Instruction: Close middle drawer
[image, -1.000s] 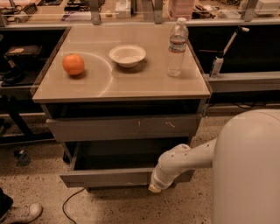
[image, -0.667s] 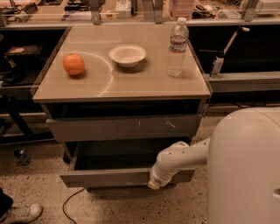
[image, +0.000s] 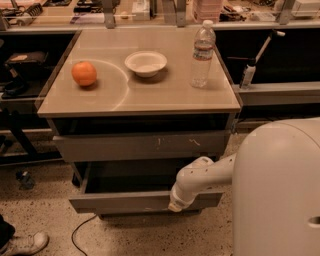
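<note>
The middle drawer is a wide, plain grey drawer. It stands pulled out from the cabinet, further than the drawer above, and its dark inside shows. My gripper is at the end of the white arm. It is low against the right part of this drawer's front, near its bottom edge. Above it, the grey drawer front with small white scratch marks sticks out a little under the table top.
On the cabinet top are an orange, a white bowl and a water bottle. My white body fills the lower right. A cable and a shoe lie on the floor at left.
My arm and body have shifted slightly to the left along the drawer front. The drawer stands about where it was.
</note>
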